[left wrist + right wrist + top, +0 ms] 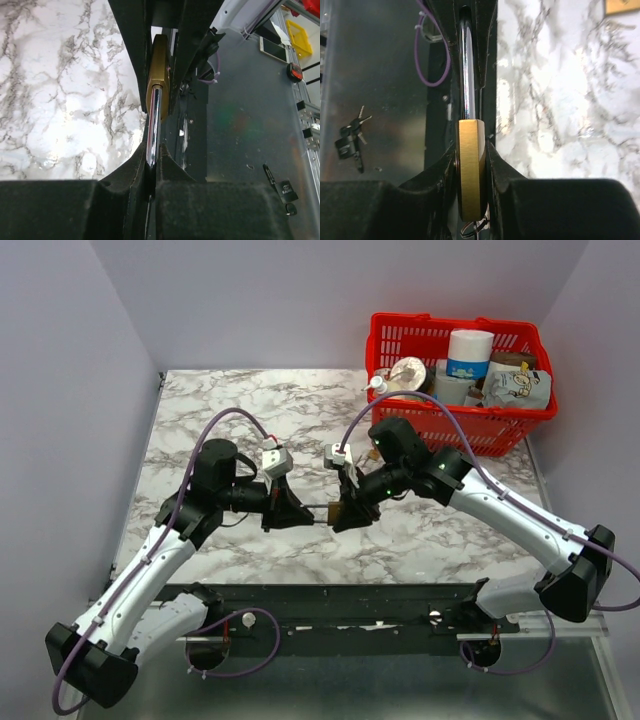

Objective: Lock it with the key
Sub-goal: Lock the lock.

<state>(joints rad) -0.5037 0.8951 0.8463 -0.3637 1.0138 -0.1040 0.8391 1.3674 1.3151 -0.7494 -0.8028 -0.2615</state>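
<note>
Above the marble table (230, 410), near its front edge: we see the brass padlock (471, 165) held sideways between both arms
Left gripper (297, 510): fingers clamped on the steel shackle (155, 120)
Right gripper (350, 508): fingers clamped on the padlock's brass body
Keys (351, 140): we spot a small bunch lying on the grey surface (380, 60) off the table
Red basket (400, 335): far right corner of the table, filled

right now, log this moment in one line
left gripper: shut on shackle | right gripper: shut on body | keys: loose on dark surface
</note>
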